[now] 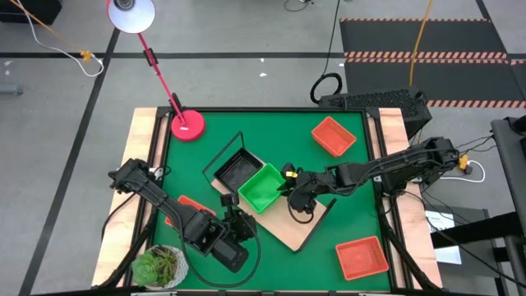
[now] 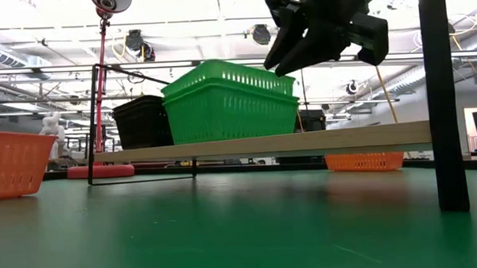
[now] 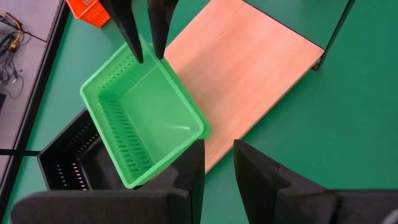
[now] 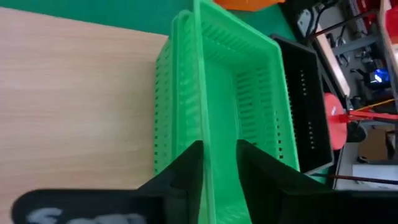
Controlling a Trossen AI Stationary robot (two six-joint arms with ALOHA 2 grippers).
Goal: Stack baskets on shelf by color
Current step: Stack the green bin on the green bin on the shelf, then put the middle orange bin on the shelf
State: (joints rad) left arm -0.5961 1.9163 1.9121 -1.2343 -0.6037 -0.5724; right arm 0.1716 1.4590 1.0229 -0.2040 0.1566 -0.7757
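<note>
A stack of green baskets stands on the light-wood shelf, next to a black basket on the same board. In the right wrist view two green rims show, one nested in the other. In the low view the top green basket sits slightly tilted. My right gripper is over the stack's right end and opening around the top basket's wall. My left gripper hovers near the stack's near side, slightly open and empty; it also shows in its wrist view. My right gripper has let go of the top green basket at the rim of its right end wall. One finger is inside the basket and one outside, coming down from above. The basket rests nested in the green one below, on the shelf.
Red-orange baskets lie on the green mat at far right, near right and under my left arm. A red lamp base stands at far left and a potted plant at the near left corner. The shelf lies diagonally on the mat.
</note>
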